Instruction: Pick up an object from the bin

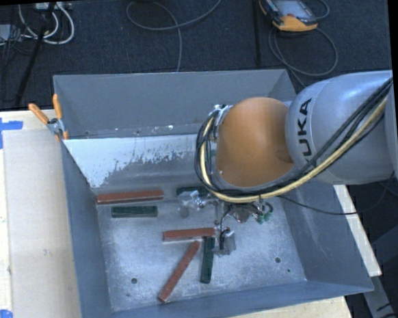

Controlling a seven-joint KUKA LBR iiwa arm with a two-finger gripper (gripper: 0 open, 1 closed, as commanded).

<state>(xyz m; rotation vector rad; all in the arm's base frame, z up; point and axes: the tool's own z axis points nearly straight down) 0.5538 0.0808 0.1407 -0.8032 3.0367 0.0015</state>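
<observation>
My gripper (224, 239) reaches down from under the arm's orange cover to the middle of the bin floor. It stands at the right end of a short brown bar (186, 235) that lies flat, and at the upper end of a dark green bar (207, 260) that points toward the near wall. Whether it touches either bar I cannot tell. A longer brown bar (179, 272) lies slantwise just left of the green one, its upper end near the gripper.
At the back left of the floor lie another brown bar (130, 196) and, beside it, a dark green bar (134, 211). The arm and its cover hide the back right part of the floor.
</observation>
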